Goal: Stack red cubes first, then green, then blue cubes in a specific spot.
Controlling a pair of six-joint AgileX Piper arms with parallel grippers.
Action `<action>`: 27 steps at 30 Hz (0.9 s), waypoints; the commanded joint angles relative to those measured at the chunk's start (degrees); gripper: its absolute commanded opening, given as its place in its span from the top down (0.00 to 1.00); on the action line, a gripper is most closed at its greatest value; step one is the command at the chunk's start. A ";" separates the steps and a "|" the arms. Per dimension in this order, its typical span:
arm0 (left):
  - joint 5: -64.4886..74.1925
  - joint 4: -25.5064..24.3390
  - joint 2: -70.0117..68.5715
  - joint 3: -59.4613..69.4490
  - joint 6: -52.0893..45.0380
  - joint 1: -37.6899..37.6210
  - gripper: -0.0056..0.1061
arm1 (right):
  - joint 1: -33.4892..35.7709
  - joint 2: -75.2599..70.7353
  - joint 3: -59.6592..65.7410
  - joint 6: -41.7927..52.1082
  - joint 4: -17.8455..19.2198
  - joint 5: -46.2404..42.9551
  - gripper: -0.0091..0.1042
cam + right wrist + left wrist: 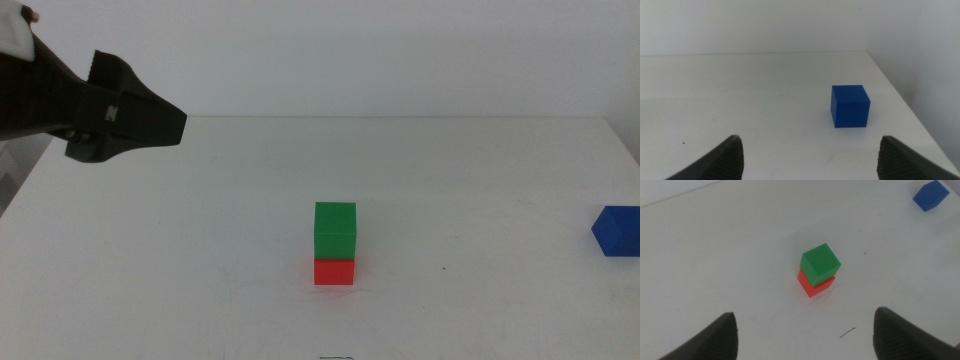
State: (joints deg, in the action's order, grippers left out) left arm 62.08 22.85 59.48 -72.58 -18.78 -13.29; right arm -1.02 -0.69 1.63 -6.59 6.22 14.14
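Note:
A green cube [335,229] sits on top of a red cube [334,271] near the middle of the white table; the same pair shows in the left wrist view, green cube [820,264] on red cube [813,285]. The blue cube [617,231] lies alone at the table's far right edge and appears in the right wrist view as blue cube [850,106]. My left gripper [140,122] hovers high at the upper left, away from the stack, jaws open and empty [805,337]. The right gripper [807,160] is open, empty, short of the blue cube; it is outside the middle view.
The table's right edge [900,100] runs close beside the blue cube. A small dark mark [847,332] lies on the tabletop near the stack.

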 commanded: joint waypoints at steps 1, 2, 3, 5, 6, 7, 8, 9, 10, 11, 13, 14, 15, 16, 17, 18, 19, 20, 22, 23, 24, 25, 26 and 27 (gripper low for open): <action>-2.60 2.10 -1.03 -1.37 0.16 0.17 0.13 | -0.33 -1.13 -1.20 0.56 -0.46 -3.82 0.26; -2.60 2.10 -1.03 -1.37 0.16 0.17 0.13 | -0.33 -0.95 -1.77 0.56 -1.27 -3.27 0.26; -2.60 2.10 -1.03 -1.37 0.16 0.17 0.13 | -0.33 -0.66 -2.59 0.56 -1.85 -1.85 0.26; -2.71 1.84 -1.03 -1.37 0.16 0.17 0.13 | -0.33 0.95 -6.07 0.56 -2.86 2.58 0.26; -2.71 1.79 -1.03 -1.37 0.16 0.17 0.13 | -0.33 1.91 -7.88 0.56 -2.92 4.76 0.26; -2.71 1.79 -1.03 -1.37 0.16 0.17 0.13 | -0.33 3.32 -10.39 0.56 -2.92 7.55 0.26; -2.71 1.79 -1.03 -1.37 0.16 0.17 0.13 | -0.33 4.91 -13.02 0.56 -2.84 10.35 0.26; -2.71 1.79 -1.03 -1.37 0.16 0.17 0.13 | -0.33 6.64 -15.16 0.56 -2.69 12.37 0.26; -2.71 1.79 -1.03 -1.37 0.16 0.17 0.13 | -0.33 8.46 -17.84 0.56 -2.70 14.73 0.26; -2.71 1.79 -1.03 -1.37 0.16 0.17 0.13 | -0.33 10.22 -20.32 0.56 -2.70 15.67 0.26; -2.71 1.79 -1.03 -1.37 0.16 0.17 0.13 | -0.33 13.39 -25.24 0.56 -2.70 17.02 0.26; -2.71 1.79 -1.03 -1.37 0.23 0.17 0.13 | -0.33 15.30 -27.63 0.56 -2.70 17.56 0.26; -2.71 1.79 -1.03 -1.37 0.23 0.17 0.13 | -0.33 16.91 -29.54 0.56 -2.70 18.22 0.26; -2.71 1.79 -1.03 -1.37 0.23 0.17 0.13 | -0.33 19.02 -31.86 0.56 -2.70 18.88 0.26; -2.71 1.79 -1.03 -1.37 0.23 0.17 0.13 | -0.33 21.20 -34.12 0.56 -2.70 19.90 0.26; -2.71 1.79 -1.03 -1.37 0.23 0.17 0.13 | -0.33 23.44 -35.90 0.56 -2.75 20.92 0.26; -2.71 1.79 -1.03 -1.37 0.23 0.17 0.13 | -0.33 25.63 -38.03 0.56 -2.75 22.63 0.26; -2.71 1.79 -1.03 -1.37 0.23 0.17 0.13 | -0.33 27.81 -40.07 0.56 -2.75 24.67 0.26; -2.71 1.79 -1.03 -1.37 0.23 0.17 0.13 | -0.33 31.81 -43.85 0.62 -2.80 29.05 0.26; -2.71 1.79 -1.03 -1.37 0.23 0.17 0.13 | -0.33 34.63 -45.55 0.62 -2.74 31.65 0.26; -2.71 1.79 -1.03 -1.37 0.23 0.17 0.13 | -0.33 36.52 -47.28 0.89 -2.74 33.65 0.26; -2.71 1.79 -1.03 -1.37 0.23 0.17 0.13 | -0.33 38.48 -48.69 0.89 -2.79 36.90 0.26; -2.71 1.79 -1.03 -1.37 0.23 0.17 0.13 | -0.33 40.85 -50.48 0.97 -2.79 40.76 0.26; -2.71 1.79 -1.03 -1.37 0.23 0.17 0.13 | -0.33 43.23 -52.24 0.79 -2.79 44.51 0.26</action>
State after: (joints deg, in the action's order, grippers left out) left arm 62.08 22.85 59.48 -72.58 -18.78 -13.29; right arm -1.02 39.68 -46.66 -6.44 2.86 55.53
